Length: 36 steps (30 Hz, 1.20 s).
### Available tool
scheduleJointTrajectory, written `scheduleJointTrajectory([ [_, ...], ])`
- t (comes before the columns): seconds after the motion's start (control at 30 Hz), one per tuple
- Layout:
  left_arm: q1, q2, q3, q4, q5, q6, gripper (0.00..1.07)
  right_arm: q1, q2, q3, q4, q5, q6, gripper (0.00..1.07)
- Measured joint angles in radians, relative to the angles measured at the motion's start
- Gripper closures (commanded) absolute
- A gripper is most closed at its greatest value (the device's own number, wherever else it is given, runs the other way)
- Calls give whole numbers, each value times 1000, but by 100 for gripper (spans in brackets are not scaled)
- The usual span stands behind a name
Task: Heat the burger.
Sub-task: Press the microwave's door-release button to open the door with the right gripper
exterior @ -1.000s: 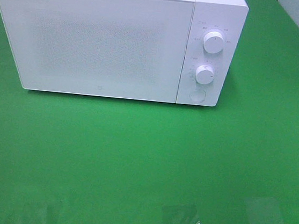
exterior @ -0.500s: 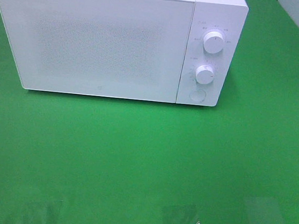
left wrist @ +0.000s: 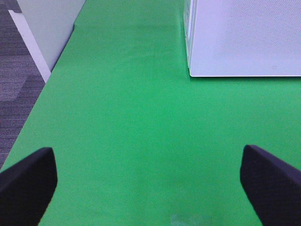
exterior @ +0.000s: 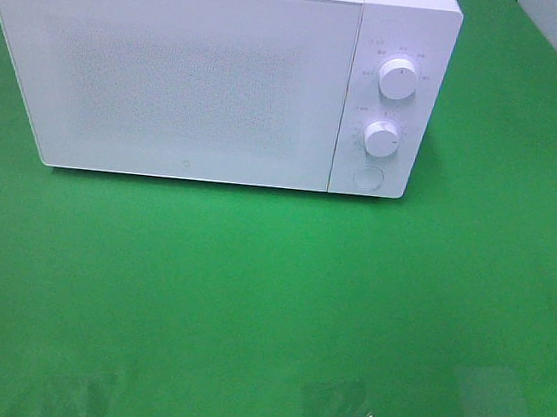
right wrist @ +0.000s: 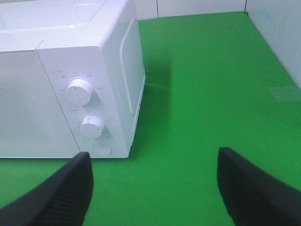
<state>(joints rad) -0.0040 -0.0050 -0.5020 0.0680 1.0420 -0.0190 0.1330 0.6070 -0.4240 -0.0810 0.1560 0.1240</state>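
The left gripper and the right gripper are both spread wide and hold nothing. The burger is hidden from every view, so I cannot tell its place. A white microwave with its door closed stands on the green table.

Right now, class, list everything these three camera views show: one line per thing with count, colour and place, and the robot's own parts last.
microwave: one, white, door shut, at the back of the table.
dial knobs: two, white, stacked on the microwave's control panel.
round button: one, white, below the knobs.
table cover: one, green, under the microwave.
carpet floor: grey, beside the table on the left arm's side.
left gripper: one, black fingers, open, empty.
right gripper: one, black fingers, open, empty, facing the control panel.
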Motion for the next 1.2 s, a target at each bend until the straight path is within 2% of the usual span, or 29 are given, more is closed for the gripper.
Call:
scheduleJointTrajectory([
  [0.63, 0, 0, 0, 0, 0, 0, 9, 0, 335, 2, 0, -402, 2, 34],
  [0.67, 0, 0, 0, 0, 0, 0, 9, 0, 402, 2, 0, -471, 2, 34],
  [0.77, 0, 0, 0, 0, 0, 0, 9, 0, 425, 2, 0, -495, 2, 34],
  [0.8, 0, 0, 0, 0, 0, 0, 9, 0, 484, 2, 1, -561, 2, 34],
  [0.9, 0, 0, 0, 0, 0, 0, 9, 0, 507, 2, 3, -587, 2, 34],
  [1.03, 0, 0, 0, 0, 0, 0, 9, 0, 634, 2, 21, -755, 2, 34],
  [1.2, 0, 0, 0, 0, 0, 0, 9, 25, 701, 4, 72, -849, -30, 34],
])
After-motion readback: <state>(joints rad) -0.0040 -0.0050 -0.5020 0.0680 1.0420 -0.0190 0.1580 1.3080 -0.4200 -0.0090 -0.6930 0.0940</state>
